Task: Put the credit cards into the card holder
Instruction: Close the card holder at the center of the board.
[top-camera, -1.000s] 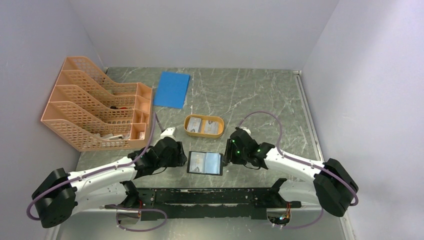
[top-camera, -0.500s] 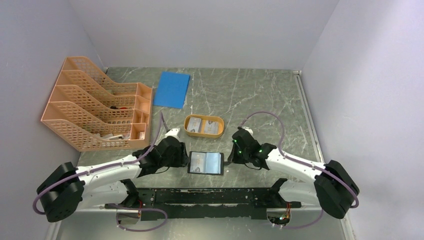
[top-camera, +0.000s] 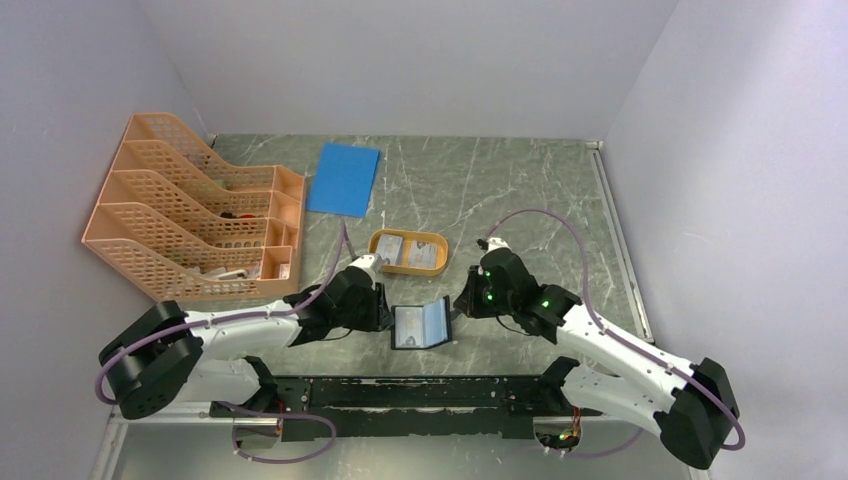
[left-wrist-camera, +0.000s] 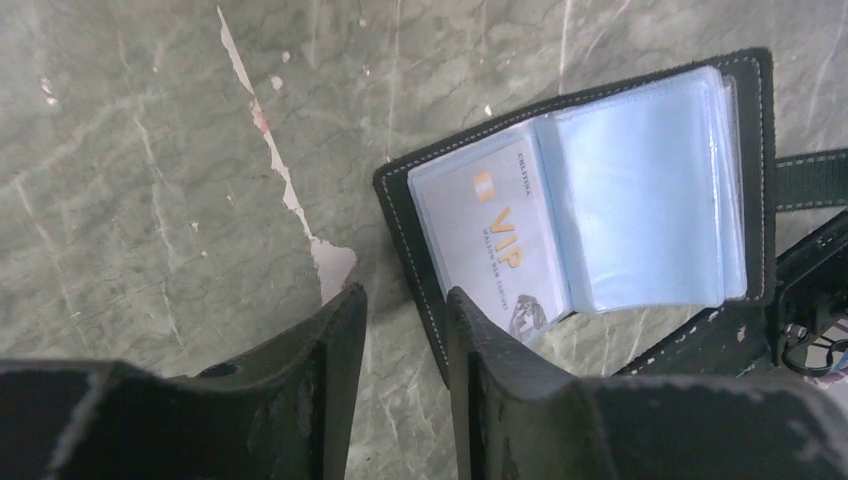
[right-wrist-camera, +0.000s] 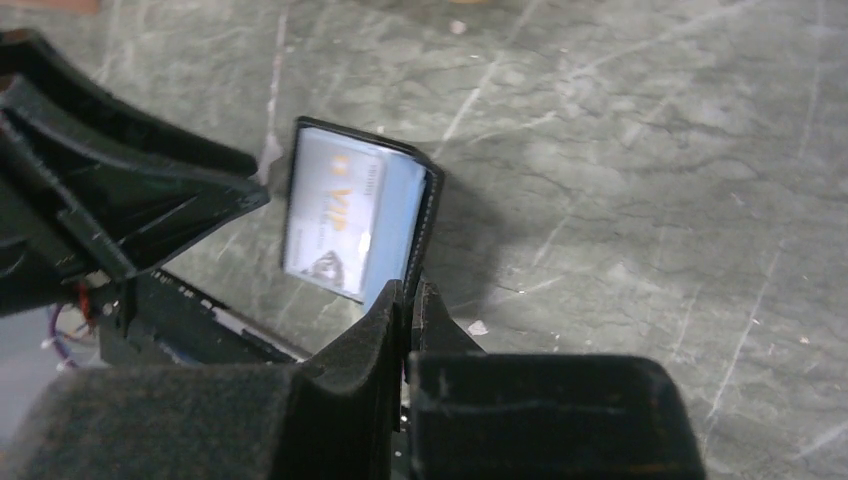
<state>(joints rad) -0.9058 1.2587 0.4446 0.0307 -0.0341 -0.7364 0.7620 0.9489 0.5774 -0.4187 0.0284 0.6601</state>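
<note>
The black card holder (top-camera: 420, 325) lies on the table between the arms, half open, with its right cover raised. A VIP card (left-wrist-camera: 490, 240) sits in its left clear pocket. My right gripper (right-wrist-camera: 410, 285) is shut on the strap of that raised right cover (right-wrist-camera: 428, 215). My left gripper (left-wrist-camera: 405, 295) is open low over the table, and the holder's left cover edge (left-wrist-camera: 415, 250) runs in between its fingers, close to the right one. Pale credit cards (top-camera: 408, 250) lie in the orange dish (top-camera: 441, 262) just behind the holder.
An orange mesh file organiser (top-camera: 190, 215) fills the left side. A blue flat sheet (top-camera: 343, 178) lies at the back. A black rail (top-camera: 420, 395) runs along the near edge, and walls close in on both sides.
My right gripper has shut on the strap of the holder's right cover and lifted it, so the holder is partly folded. My left arm has slid right to the holder's left edge, its fingers narrowing.
</note>
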